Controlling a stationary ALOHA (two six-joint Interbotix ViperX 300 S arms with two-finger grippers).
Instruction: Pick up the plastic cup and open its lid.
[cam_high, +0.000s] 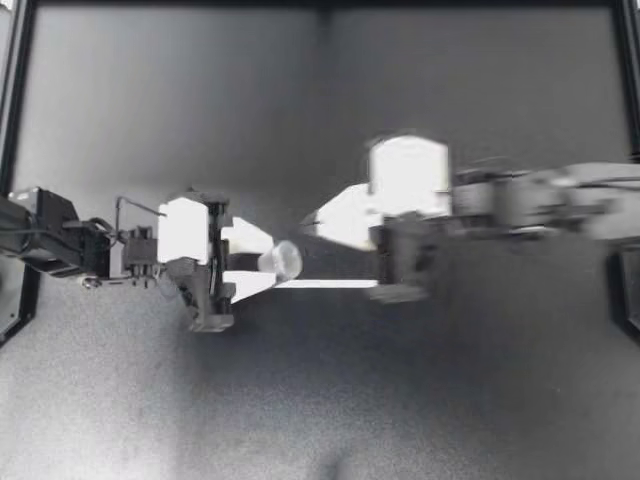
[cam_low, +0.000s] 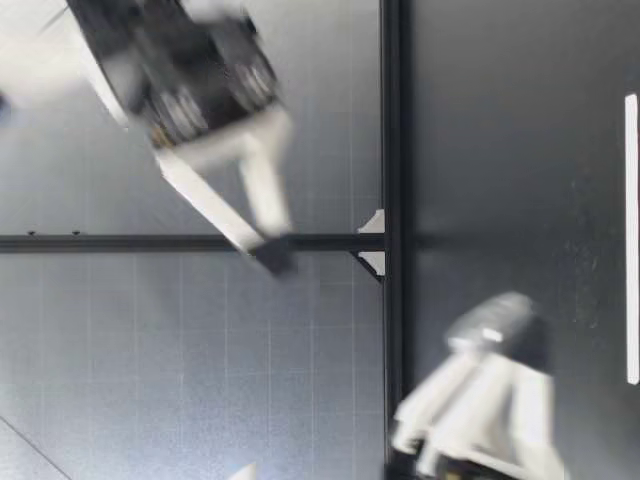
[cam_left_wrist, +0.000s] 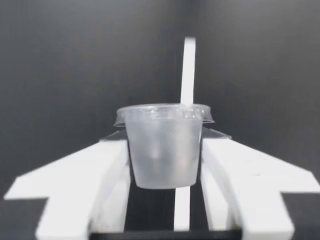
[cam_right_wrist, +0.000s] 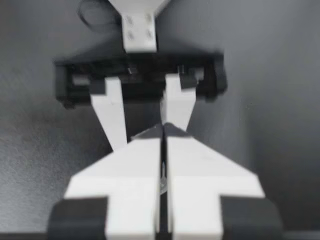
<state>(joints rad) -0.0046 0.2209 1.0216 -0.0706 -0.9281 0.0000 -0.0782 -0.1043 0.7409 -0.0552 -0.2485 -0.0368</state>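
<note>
Plastic cup (cam_high: 282, 260) is clamped between the 2 white fingers (cam_left_wrist: 95, 165) of my left gripper (cam_high: 268, 260), 1 finger pressed against each side of its clear wall. The left wrist view shows it upright, with its lid (cam_left_wrist: 165, 111) seated flat on the rim and overhanging the wall all round. The cup is near the middle of the dark table (cam_high: 450, 400), just beside a white strip of tape (cam_high: 325, 284) on the surface. I cannot tell whether its base touches the table or is slightly above it.

My right gripper (cam_high: 308, 218) reaches in from the other side, blurred, its tip near the cup but apart from it. In the right wrist view its 2 fingers are pressed together with nothing visible between them, pointing toward the left gripper's fingers ahead. The low view shows it well above the table, higher than the cup.
</note>
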